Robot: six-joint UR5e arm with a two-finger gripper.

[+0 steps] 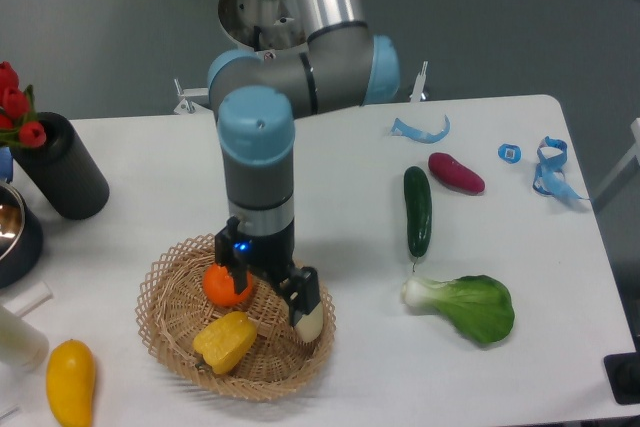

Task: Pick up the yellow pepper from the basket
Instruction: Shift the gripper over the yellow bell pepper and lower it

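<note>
One fixed camera, high at the front, looking down across the worktop (200,162). Mid-range view; the arm's base sits at the far edge

Grey-and-blue robot arm

Silver tubes, pale blue joint caps, a black two-finger gripper (270,292) with a small blue light glowing.

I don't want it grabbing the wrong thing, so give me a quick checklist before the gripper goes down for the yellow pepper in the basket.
1. Yellow pepper in the basket, uncovered: ok.
2. Gripper open and empty: ok.
3. Gripper centred over the pepper: not ok, it hangs up and right of it.
4. Fingers clear of the orange and the pale vegetable: cannot tell, both appear very close.
5. Yellow fruit outside the basket, not the target: ok.
</note>
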